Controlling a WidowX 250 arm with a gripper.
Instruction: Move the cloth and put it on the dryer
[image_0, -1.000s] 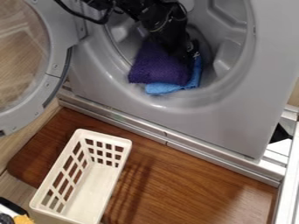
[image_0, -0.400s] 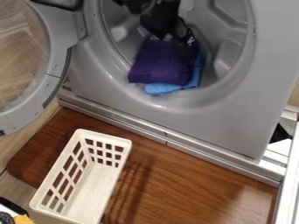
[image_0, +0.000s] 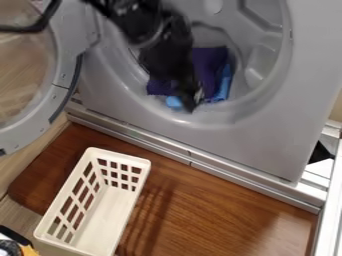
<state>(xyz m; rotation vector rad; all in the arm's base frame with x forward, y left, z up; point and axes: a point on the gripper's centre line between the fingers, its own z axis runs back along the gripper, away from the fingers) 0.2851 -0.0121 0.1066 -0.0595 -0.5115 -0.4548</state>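
Observation:
The black gripper hangs in the mouth of the grey dryer, over the lower front part of the cloths. A purple cloth lies inside the drum, partly covered by the arm. Beneath and beside it is a blue cloth, which shows along the right edge and again in a small patch left of the gripper's tip. Whether the gripper touches or holds either cloth cannot be told.
The dryer's round door stands swung out at the left. A white slotted basket sits on the brown wooden board in front. Metal rails run along the dryer's base and right side.
The gripper first drew back up off the cloths, then came down and toward the drum's front lip. More of the purple cloth is now covered by the arm.

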